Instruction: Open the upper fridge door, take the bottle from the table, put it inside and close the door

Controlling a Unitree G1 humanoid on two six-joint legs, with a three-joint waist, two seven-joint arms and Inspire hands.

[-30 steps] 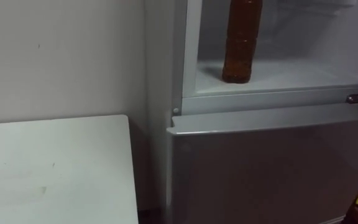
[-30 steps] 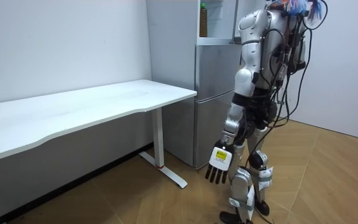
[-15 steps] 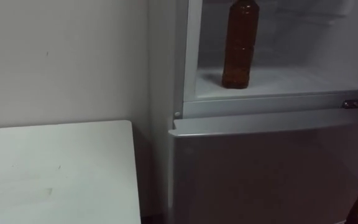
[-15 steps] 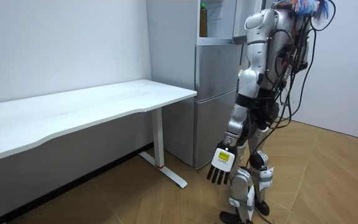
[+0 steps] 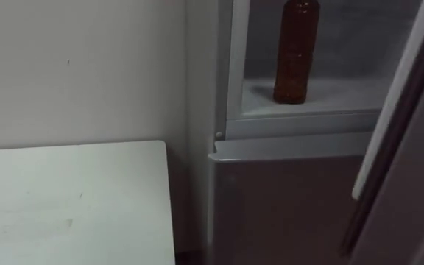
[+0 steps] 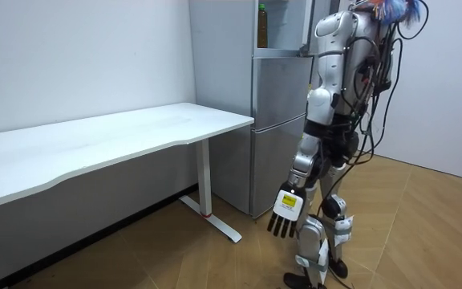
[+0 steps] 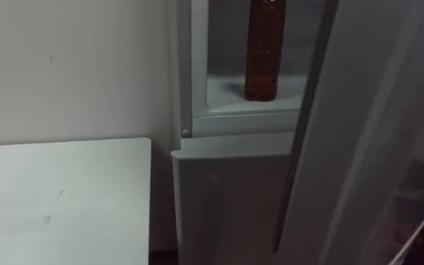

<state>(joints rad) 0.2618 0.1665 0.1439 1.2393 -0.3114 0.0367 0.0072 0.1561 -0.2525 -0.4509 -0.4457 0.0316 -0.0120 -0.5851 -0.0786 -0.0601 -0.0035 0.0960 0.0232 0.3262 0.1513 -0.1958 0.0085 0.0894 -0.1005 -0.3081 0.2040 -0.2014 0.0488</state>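
A brown bottle [image 5: 297, 51] stands upright on the white shelf [image 5: 337, 94] of the upper fridge compartment, near its left side; in the room view the bottle [image 6: 261, 26] shows at the top of the fridge. The upper fridge door [image 5: 400, 125] stands part-way across the opening from the right, covering the compartment's right half. I stand close in front of the fridge. My left hand [image 6: 285, 213] hangs beside my leg, fingers straight and empty.
The grey lower fridge door [image 5: 278, 206] is shut. A white table [image 5: 65, 199] stands to the left of the fridge against the wall, with a narrow gap between them. Wooden floor lies behind me in the room view.
The upper fridge door has swung in from the right across the opening. The bottle stays where it stood. The eye view has shifted a little.
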